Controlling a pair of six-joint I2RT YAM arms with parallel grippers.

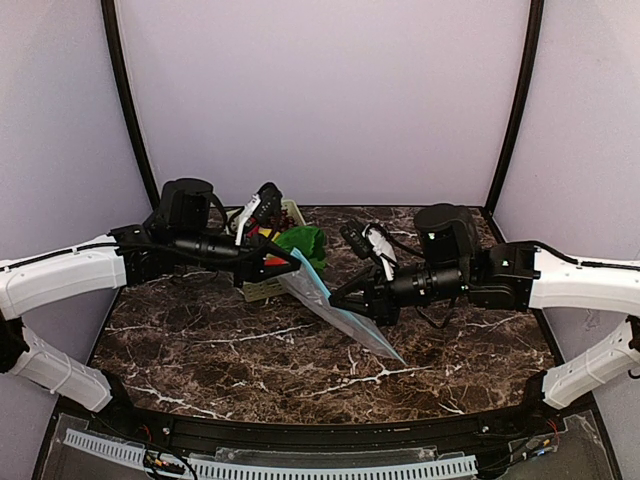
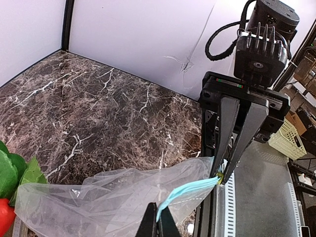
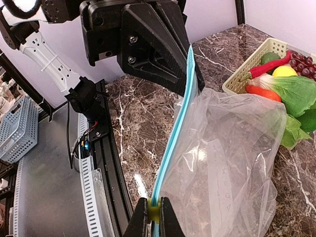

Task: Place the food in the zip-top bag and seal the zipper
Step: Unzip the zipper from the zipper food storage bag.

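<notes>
The left pincer (image 2: 158,219) is closed tight on one end of the light blue zipper (image 3: 172,138), and the right pincer (image 3: 153,219) is pinched narrow on the other end, its tips gripping the small yellowish slider tab (image 3: 154,211). Between the two, the zipper strip runs as one taut line, held up off the dark marbled bench (image 2: 98,98). The clear zip-top bag (image 3: 232,148) hangs from that strip, and its crinkled body sags down and toward the pale green slotted basket (image 3: 238,78) (whether the plastic rests on the bench cannot be told from these views). Whether the track along the mouth is pressed shut also cannot be told. The food (image 3: 276,85) lies in the basket, just beside the bag's far side: a red chilli pepper (image 3: 269,65) across the top, a yellow lemon (image 3: 284,70), dark purple grapes (image 3: 302,61) at the far corner, a dark green piece (image 3: 269,56) near the rim, and a leafy green bok choy (image 3: 297,93) that spills over the basket's edge and touches the bag's plastic. In the top view the two arms reach in from either side and meet over the middle of the bench, with the bag stretched on a slant between them.
</notes>
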